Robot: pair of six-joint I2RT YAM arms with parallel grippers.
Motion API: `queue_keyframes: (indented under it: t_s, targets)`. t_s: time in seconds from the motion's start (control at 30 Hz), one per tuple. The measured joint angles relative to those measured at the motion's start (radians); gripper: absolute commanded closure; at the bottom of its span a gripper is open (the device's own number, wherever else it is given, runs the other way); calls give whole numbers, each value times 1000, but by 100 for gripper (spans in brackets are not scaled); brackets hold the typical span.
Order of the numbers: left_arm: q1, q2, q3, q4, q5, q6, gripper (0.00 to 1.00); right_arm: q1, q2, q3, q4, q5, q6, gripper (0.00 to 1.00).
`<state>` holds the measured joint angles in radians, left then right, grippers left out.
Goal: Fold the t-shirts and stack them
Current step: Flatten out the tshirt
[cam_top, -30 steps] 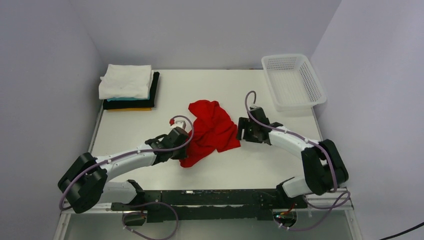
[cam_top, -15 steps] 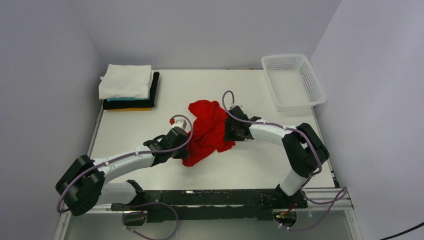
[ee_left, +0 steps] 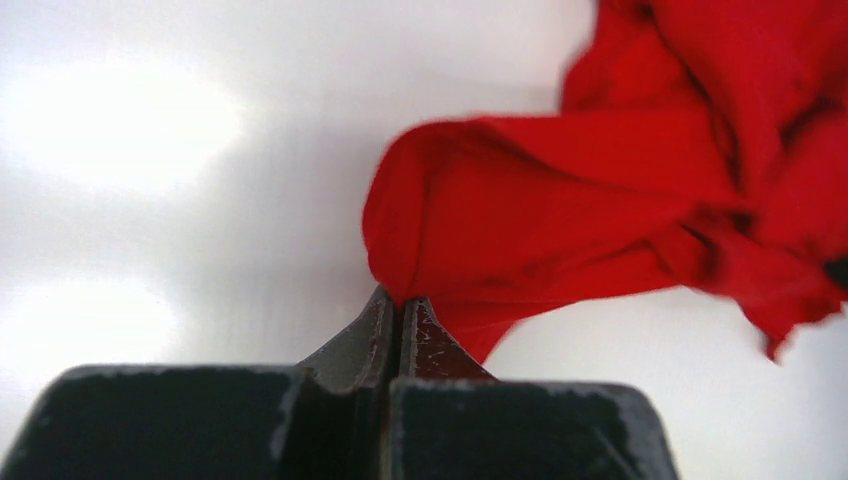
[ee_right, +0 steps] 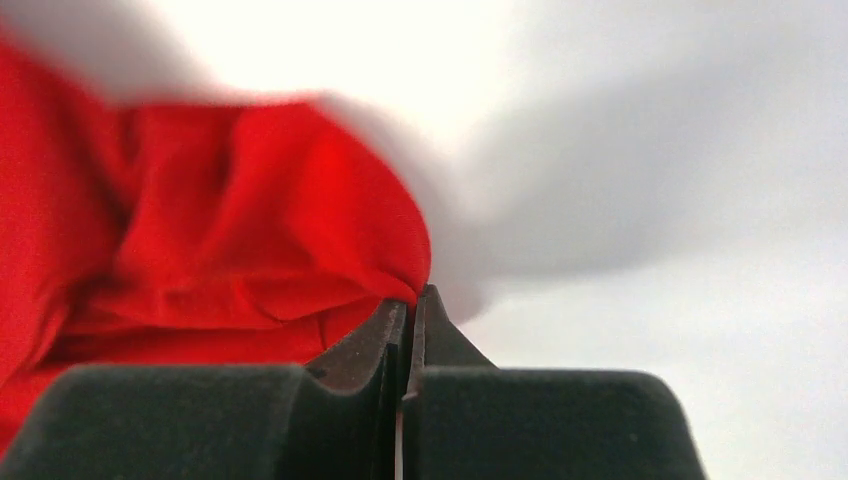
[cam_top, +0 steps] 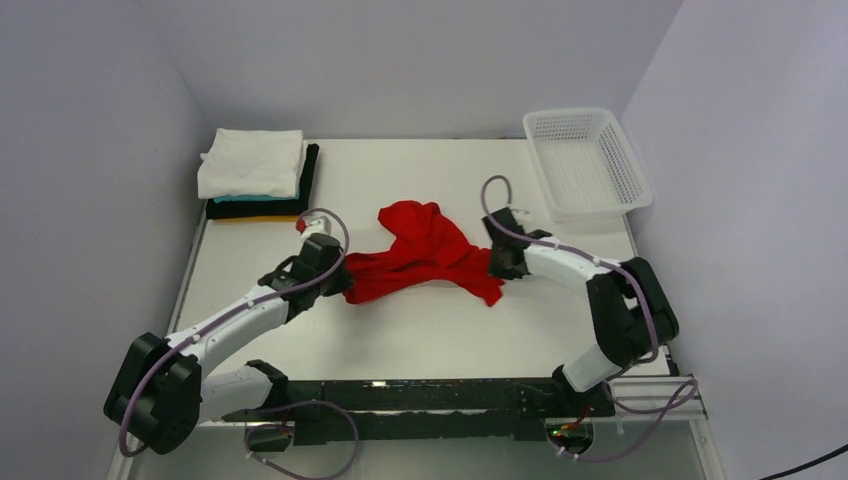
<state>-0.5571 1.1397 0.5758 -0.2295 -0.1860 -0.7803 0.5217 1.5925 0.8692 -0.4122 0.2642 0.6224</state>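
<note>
Claws up front: left claw (ee_left: pixel 400 305) and right claw (ee_right: pixel 410 298) each pinch an edge of the red t-shirt (cam_top: pixel 425 255), bunched and unfolded mid tabletop (cam_top: pixel 420 330), so only the folded stack (cam_top: pixel 255 170) at the far-left corner looks done.

Surface (cam_top: pixel 420 340): stack of folded shirts (cam_top: pixel 255 172) at far left corner; mesh basket (cam_top: pixel 600 212) at far right corner; crumpled t-shirt (cam_top: pixel 425 255) at centre, between left gripper (cam_top: pixel 337 284) and right gripper (cam_top: pixel 497 265).
</note>
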Motion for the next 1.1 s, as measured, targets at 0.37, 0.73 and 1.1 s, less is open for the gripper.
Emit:
queue_keyframes:
  t_s: [0.37,0.73,1.1]
  targets:
    - [145,-117,161,-60,-32,40,100,-186,-300,93,-50,19,-102,100]
    - [145,-372,503,4,-107,263,100,-187,-535,449,9,-16,-248,100]
    - [145,-421,784,10,-72,439,100,-186,-614,736,26,-193,-311,100]
